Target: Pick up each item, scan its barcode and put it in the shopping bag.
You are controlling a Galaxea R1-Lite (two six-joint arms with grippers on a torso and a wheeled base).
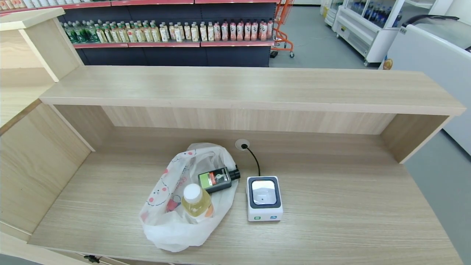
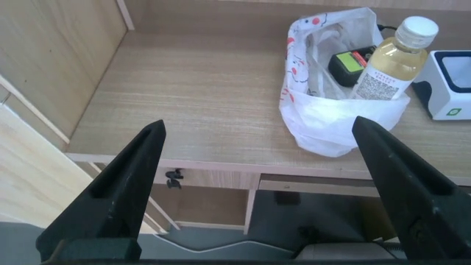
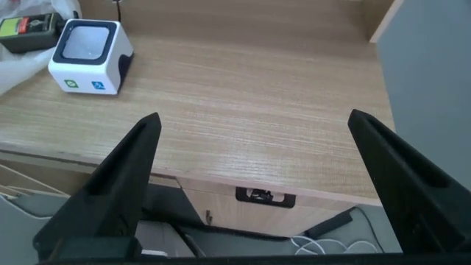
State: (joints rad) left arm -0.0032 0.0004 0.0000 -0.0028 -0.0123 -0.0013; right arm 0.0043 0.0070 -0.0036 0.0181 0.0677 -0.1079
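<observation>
The left gripper (image 2: pixel 257 124) and right gripper (image 3: pixel 254 116) gape empty; beside the scanner (image 1: pixel 264 198), the bottle (image 1: pixel 197 201) could topple from the slack shopping bag (image 1: pixel 162 221).

The head camera looks steeply down on the bench (image 1: pixel 331 206). Wrist cameras sit close behind the left claw (image 2: pixel 257 124) and right claw (image 3: pixel 254 116), off the bench's front edge, facing it; all share the scanner (image 1: pixel 264 198) (image 2: pixel 450 92) (image 3: pixel 87 55) beyond both claws.
</observation>
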